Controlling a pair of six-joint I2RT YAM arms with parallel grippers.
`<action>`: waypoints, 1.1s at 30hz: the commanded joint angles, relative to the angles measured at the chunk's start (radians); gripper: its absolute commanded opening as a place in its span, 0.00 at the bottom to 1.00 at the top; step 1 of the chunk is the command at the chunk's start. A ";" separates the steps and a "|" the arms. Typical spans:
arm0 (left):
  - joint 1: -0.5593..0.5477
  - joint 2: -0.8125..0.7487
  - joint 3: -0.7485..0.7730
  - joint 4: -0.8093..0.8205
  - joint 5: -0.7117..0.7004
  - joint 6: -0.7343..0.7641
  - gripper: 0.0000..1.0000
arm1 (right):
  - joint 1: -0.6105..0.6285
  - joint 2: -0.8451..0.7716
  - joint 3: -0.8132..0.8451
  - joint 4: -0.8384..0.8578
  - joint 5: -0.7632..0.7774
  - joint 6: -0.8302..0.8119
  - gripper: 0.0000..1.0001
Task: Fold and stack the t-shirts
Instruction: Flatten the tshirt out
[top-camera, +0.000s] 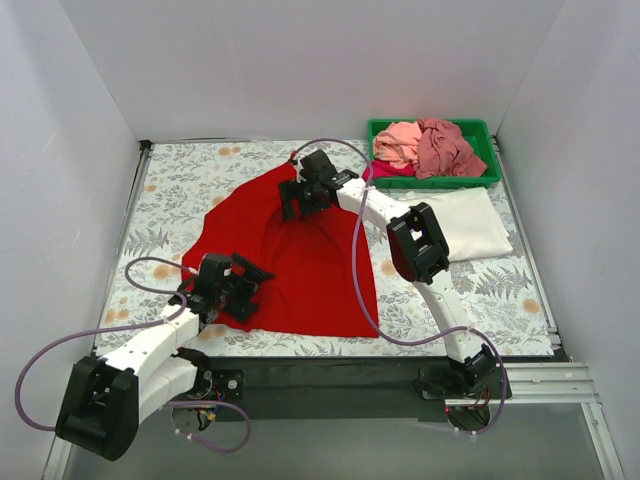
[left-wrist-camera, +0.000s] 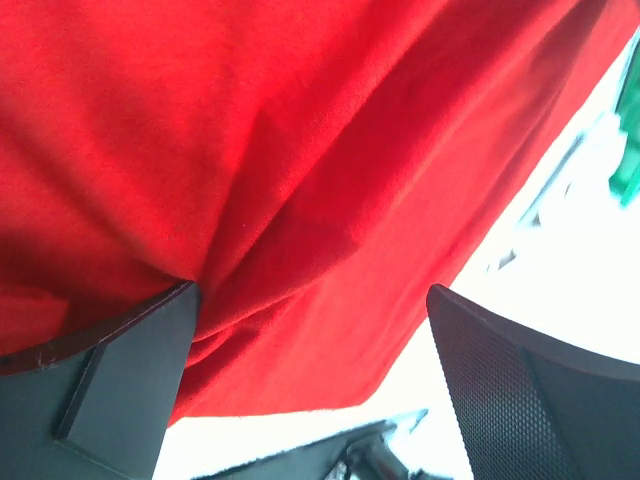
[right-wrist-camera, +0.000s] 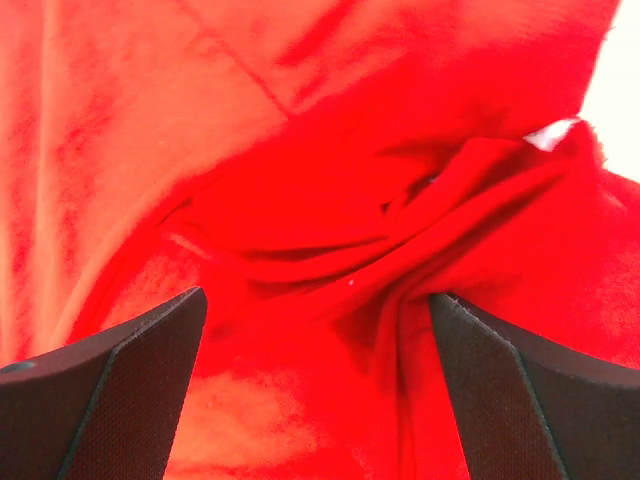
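Observation:
A bright red t-shirt (top-camera: 300, 265) lies spread and rumpled on the patterned table. My left gripper (top-camera: 243, 283) sits low over its near-left edge. In the left wrist view (left-wrist-camera: 310, 290) the jaws are wide open, with red cloth (left-wrist-camera: 250, 150) between and over the left finger. My right gripper (top-camera: 298, 196) is at the shirt's far end. In the right wrist view (right-wrist-camera: 318, 295) it is wide open over bunched red cloth (right-wrist-camera: 300, 150) near the collar. A folded white t-shirt (top-camera: 465, 222) lies flat at the right.
A green tray (top-camera: 480, 126) at the back right holds a light pink shirt (top-camera: 398, 143), a dusty rose shirt (top-camera: 445, 148) and a bit of magenta cloth (top-camera: 385, 168). White walls close in the table (top-camera: 180, 190) on three sides. Cables loop beside both arms.

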 joint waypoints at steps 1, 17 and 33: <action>-0.080 0.080 -0.045 -0.110 0.026 -0.075 0.98 | -0.016 -0.001 0.077 -0.054 -0.027 -0.040 0.98; -0.561 0.110 0.270 -0.251 -0.264 -0.169 0.98 | -0.105 -0.501 -0.324 -0.117 0.127 0.036 0.98; -0.285 0.186 0.538 -0.391 -0.522 0.153 0.98 | -0.076 -0.738 -0.720 0.007 0.078 0.073 0.98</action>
